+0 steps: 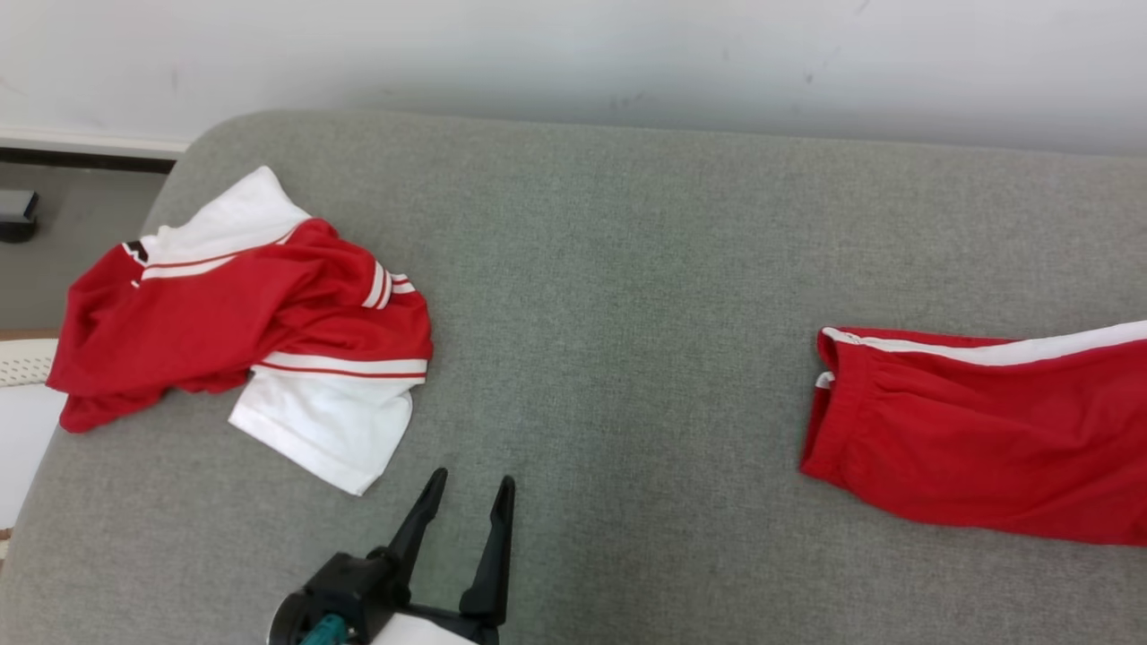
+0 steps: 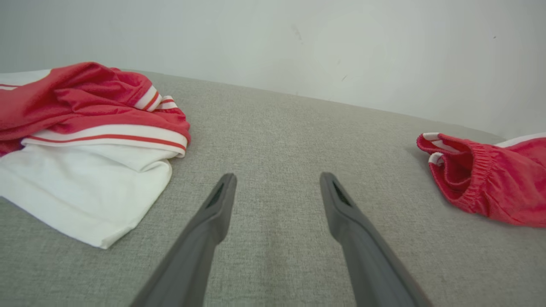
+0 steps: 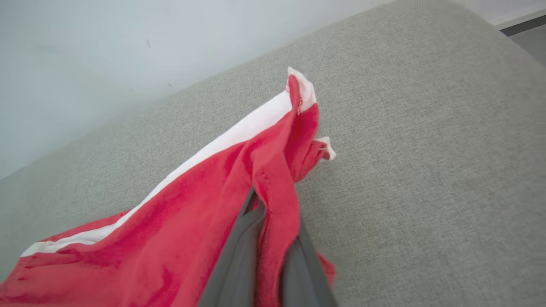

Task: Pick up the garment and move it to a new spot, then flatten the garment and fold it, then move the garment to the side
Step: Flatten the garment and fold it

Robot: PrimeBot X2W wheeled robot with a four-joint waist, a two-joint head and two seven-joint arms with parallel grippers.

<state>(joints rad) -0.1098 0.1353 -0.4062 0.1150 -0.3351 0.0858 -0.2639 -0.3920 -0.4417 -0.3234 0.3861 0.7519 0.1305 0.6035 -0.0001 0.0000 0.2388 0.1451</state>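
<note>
Red shorts with a white side stripe [image 1: 977,439] lie on the right of the grey cushion [image 1: 627,269], running off the head view's right edge; their elastic waistband [image 2: 473,179] faces the middle. In the right wrist view my right gripper [image 3: 271,213] is shut on a fold of the shorts [image 3: 192,204], and the pinched edge stands up off the cushion. A crumpled red and white shirt [image 1: 242,322] lies at the left [image 2: 85,128]. My left gripper [image 1: 473,479] is open and empty near the front edge, just right of the shirt's white sleeve [image 2: 277,177].
A pale wall [image 1: 573,54] runs behind the cushion. Past the cushion's rounded left edge there is floor with a small dark object [image 1: 16,215] and a white item [image 1: 22,421]. Bare cushion lies between the two garments.
</note>
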